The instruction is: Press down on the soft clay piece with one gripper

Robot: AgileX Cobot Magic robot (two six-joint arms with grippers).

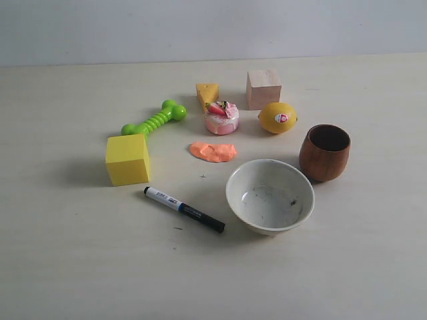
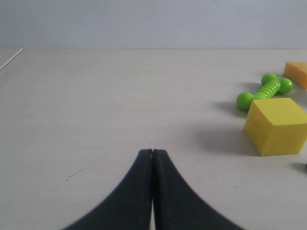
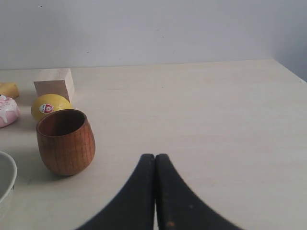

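Observation:
The soft clay piece [image 1: 213,151], a flat orange-salmon blob, lies on the table near the middle, just in front of the pink toy cake [image 1: 221,117]. Neither arm shows in the exterior view. In the left wrist view my left gripper [image 2: 152,152] is shut with nothing in it, over bare table left of the yellow cube [image 2: 277,125]. My right gripper [image 3: 155,156] is likewise shut and empty, over bare table to the right of the wooden cup [image 3: 65,141]. The clay is out of both wrist views.
Around the clay stand a yellow cube [image 1: 127,159], a green dumbbell toy [image 1: 155,119], a cheese wedge [image 1: 207,94], a wooden block [image 1: 263,89], a lemon [image 1: 277,117], a wooden cup [image 1: 325,152], a white bowl [image 1: 269,196] and a marker pen [image 1: 184,209].

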